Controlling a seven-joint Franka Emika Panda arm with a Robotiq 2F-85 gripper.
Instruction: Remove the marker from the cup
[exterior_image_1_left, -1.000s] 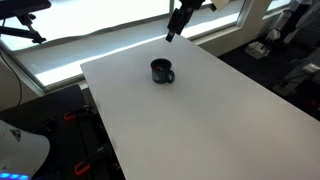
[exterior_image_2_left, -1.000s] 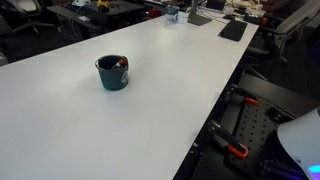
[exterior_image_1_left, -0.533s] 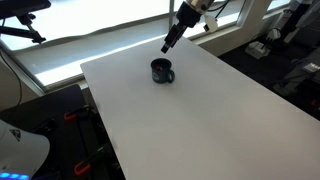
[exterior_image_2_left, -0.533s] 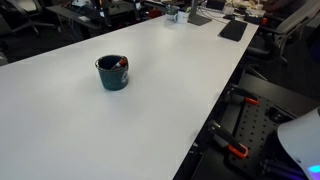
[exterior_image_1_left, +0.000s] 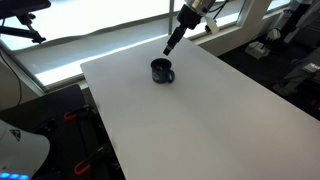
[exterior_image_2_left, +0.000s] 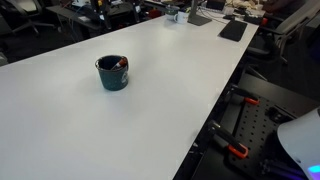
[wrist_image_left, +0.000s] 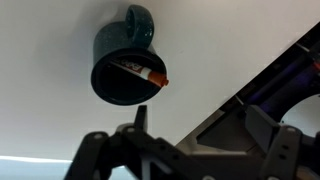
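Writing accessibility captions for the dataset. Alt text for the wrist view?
A dark cup stands on a white table, seen from above, with a reddish marker leaning inside it, its tip at the rim. The open pincer hangs in the foreground, apart from the cup, and the table's edge runs along the right.

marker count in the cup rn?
1. The marker leans inside the cup, one end resting at the rim. The cup's interior is dark, so another could be hidden.
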